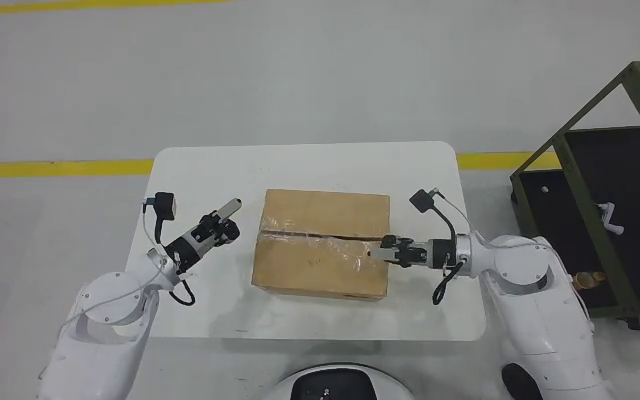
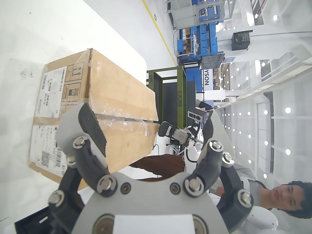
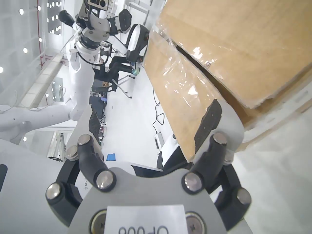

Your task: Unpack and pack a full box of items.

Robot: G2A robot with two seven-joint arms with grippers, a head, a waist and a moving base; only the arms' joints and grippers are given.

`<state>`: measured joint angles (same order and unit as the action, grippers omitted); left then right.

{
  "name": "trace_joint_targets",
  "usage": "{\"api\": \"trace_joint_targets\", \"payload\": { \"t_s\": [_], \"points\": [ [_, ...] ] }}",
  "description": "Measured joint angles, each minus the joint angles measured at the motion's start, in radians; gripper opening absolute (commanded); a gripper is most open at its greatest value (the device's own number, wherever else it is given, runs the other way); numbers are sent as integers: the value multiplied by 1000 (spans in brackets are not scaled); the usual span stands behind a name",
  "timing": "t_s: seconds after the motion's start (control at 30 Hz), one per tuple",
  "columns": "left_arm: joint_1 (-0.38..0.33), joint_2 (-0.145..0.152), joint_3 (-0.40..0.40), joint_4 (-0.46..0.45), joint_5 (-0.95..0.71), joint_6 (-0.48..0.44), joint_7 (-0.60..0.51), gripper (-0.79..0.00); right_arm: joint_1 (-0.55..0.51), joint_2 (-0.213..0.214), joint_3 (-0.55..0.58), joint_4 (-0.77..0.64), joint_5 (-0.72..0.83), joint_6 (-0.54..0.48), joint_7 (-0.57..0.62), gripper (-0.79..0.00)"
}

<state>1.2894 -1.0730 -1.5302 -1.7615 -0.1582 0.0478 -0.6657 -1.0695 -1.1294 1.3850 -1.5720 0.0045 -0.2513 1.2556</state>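
Cardboard: one closed box [image 1: 322, 245] lies in the middle of the one white table [image 1: 300, 165], with one strip of clear tape [image 1: 320, 237] along its top seam. Two grippers flank it. At the box's left end the left gripper [image 1: 231, 218] hangs near but apart, jaws spread and holding nothing. At the right end, by the seam, the right gripper [image 1: 383, 248] is likewise spread, one pad [image 3: 209, 122] close against the cardboard; contact cannot be told

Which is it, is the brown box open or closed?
Closed. The box has both top flaps lying flat, and clear tape runs along the seam between them.
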Motion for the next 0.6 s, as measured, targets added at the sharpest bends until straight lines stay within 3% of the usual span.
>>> {"api": "trace_joint_targets", "payload": {
  "t_s": [0.6],
  "points": [
    [0, 0, 0, 0, 0, 0, 0, 0, 42, 5, -86, 106, 10, 2, -53, 0]
  ]
}}
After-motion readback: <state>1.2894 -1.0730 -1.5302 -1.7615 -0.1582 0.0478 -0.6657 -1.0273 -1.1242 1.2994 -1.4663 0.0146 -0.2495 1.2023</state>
